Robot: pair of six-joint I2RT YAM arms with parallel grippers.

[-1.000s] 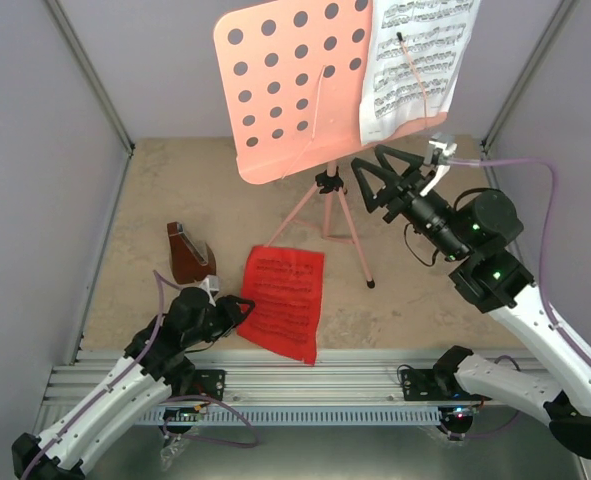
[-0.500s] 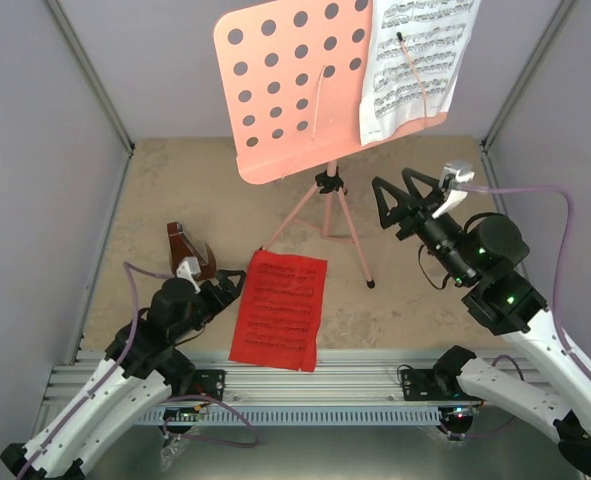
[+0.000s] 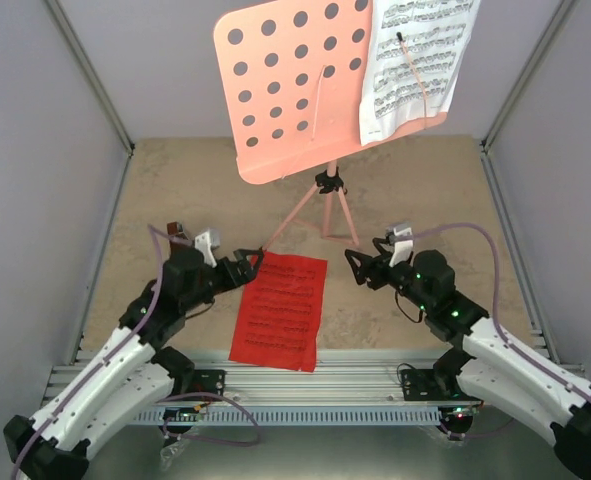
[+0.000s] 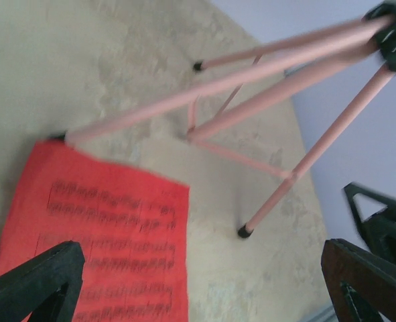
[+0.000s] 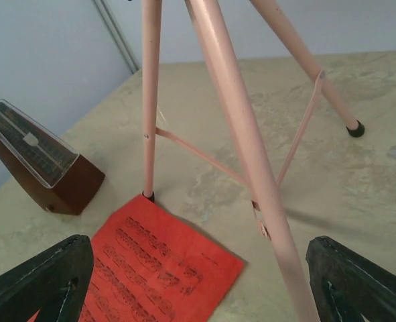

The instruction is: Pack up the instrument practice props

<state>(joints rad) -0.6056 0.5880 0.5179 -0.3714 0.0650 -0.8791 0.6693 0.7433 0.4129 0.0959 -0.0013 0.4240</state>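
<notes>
The pink music stand point(image 3: 295, 90) stands at mid-table on its tripod legs point(image 3: 327, 215), and the white music sheet point(image 3: 415, 65) rests on the right of its hole-dotted desk. The red music sheet point(image 3: 280, 310) lies flat in front of the tripod. My left gripper point(image 3: 252, 266) hovers open at that sheet's far left corner, holding nothing; its wrist view shows the red sheet point(image 4: 97, 235) below. My right gripper point(image 3: 357, 268) is open and empty, low beside the near right tripod leg point(image 5: 244, 154). The brown metronome point(image 5: 40, 164) stands left of the tripod, mostly hidden behind my left arm from above.
Grey walls with metal corner posts point(image 3: 90, 80) close in the sandy table on three sides. A ribbed metal rail point(image 3: 305, 385) runs along the near edge by the arm bases. My right gripper point(image 4: 378, 218) shows at the edge of the left wrist view.
My left gripper let go of the red sheet, opened wide and moved to its far corner. My right arm dropped from near the stand's desk to the tripod legs, opening a little more.
</notes>
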